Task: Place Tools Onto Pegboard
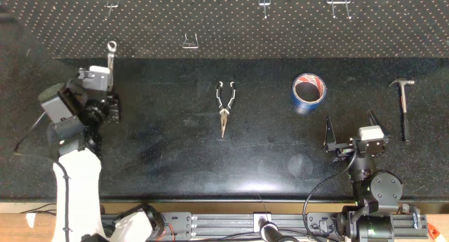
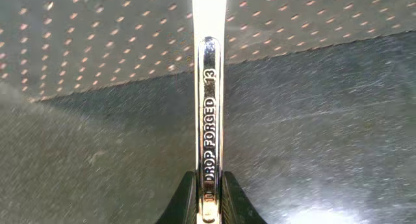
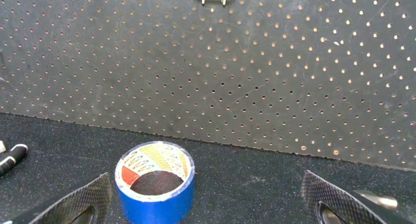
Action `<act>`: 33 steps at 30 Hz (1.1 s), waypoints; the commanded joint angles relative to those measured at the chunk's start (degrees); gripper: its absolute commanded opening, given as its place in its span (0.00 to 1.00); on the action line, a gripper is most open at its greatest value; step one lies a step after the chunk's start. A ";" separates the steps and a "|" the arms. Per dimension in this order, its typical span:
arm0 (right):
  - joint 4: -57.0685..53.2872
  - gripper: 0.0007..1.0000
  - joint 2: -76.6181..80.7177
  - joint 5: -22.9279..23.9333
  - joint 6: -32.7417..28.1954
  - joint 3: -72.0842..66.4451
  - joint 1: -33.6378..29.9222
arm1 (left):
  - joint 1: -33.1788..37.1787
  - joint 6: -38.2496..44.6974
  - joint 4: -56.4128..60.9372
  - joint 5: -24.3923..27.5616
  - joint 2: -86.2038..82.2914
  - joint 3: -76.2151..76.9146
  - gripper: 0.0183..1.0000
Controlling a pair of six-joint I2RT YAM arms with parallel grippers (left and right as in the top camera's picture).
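pegboard (image 1: 210, 17) rises behind the dark, gritty table (image 1: 175, 158).

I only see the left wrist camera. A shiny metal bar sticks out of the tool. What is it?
Observer: A wrench; the top view shows its head beyond the left tool.
Operator: What else is on the table?
Observer: Pliers in the middle, then a blue tape roll and a hammer further right.
Operator: Is the other tool holding something?
Observer: No, the right tool is open and empty, with the tape roll ahead of it.
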 commanded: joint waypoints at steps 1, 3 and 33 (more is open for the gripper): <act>-0.17 0.94 -0.37 0.09 -0.59 -0.24 0.35 | -4.55 -1.68 0.83 1.07 -5.92 0.07 0.01; -0.17 0.94 -0.37 0.09 -0.59 -0.24 0.35 | -4.55 -1.68 0.37 1.05 -9.57 0.04 0.01; -0.17 0.94 -0.37 0.07 -0.59 -0.24 0.35 | -6.62 -13.38 10.73 -0.48 -4.50 0.04 0.01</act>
